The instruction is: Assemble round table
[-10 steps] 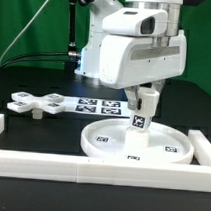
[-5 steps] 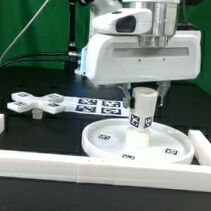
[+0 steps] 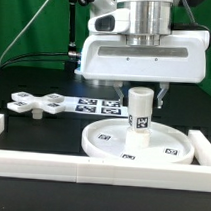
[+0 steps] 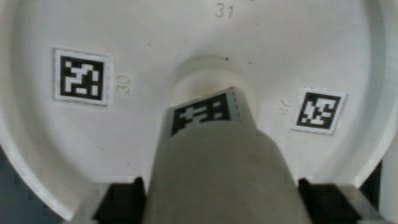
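Gripper (image 3: 141,95) is wearing a white boxy shell, rounded edges — grey metal flange (image 3: 150,11) sitting on top, black cables (image 3: 74,27) running behind, two short dark fingers (image 3: 162,93) poking out underneath.

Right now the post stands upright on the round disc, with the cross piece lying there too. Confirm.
Not the cross piece: the exterior view shows it on the black table, off the round disc. The post does stand upright there.

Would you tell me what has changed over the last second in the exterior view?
The post, tilted in the gripper a second ago, now stands upright at the centre of the disc. The gripper has turned broadside and its fingers still hold the post top. The disc and the cross piece have not moved.
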`<state>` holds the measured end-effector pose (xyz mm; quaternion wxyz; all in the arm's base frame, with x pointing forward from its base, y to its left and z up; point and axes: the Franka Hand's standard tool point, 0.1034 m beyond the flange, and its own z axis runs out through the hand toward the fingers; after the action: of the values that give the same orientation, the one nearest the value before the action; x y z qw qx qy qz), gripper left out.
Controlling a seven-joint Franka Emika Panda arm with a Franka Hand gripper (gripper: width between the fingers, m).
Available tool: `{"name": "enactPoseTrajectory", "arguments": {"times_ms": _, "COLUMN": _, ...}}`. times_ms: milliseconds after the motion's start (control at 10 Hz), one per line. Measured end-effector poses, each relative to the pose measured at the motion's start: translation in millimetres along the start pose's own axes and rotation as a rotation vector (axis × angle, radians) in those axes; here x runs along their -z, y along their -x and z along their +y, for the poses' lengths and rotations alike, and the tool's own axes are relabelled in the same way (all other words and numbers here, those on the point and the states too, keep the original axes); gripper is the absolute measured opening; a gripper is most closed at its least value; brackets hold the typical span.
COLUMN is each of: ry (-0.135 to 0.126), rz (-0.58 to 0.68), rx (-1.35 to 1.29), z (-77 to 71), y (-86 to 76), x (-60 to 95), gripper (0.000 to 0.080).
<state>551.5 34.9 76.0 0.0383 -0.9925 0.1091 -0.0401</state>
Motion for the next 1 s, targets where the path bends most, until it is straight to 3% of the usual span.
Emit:
{"name": "enactPoseTrajectory", "arguments": {"times_ms": 300, "ry": -0.005, "rz": -0.001, "rx": -0.17, "z": 1.5, "y": -0.2, "x": -0.1, "gripper": 0.0407}}
{"name": "enactPoseTrajectory", "arguments": {"times_ms": 500, "ry": -0.033, "rz": -0.01, "rx": -0.351, "z": 3.5, "y": -0.7, "x": -0.2, "gripper": 0.0407}}
{"name": "enactPoseTrajectory", "arguments": {"times_ms": 800, "ry": -0.038, "rz": -0.019, "rx": -0.623, "z": -3.1, "y": 1.7, "x": -1.9, "gripper": 0.0407}}
{"name": "enactPoseTrajectory", "arguments": {"times_ms": 1000, "ry": -0.069, "rz": -0.039, "rx": -0.831, "z": -2.2, "y": 1.4, "x": -2.0, "gripper": 0.0407}}
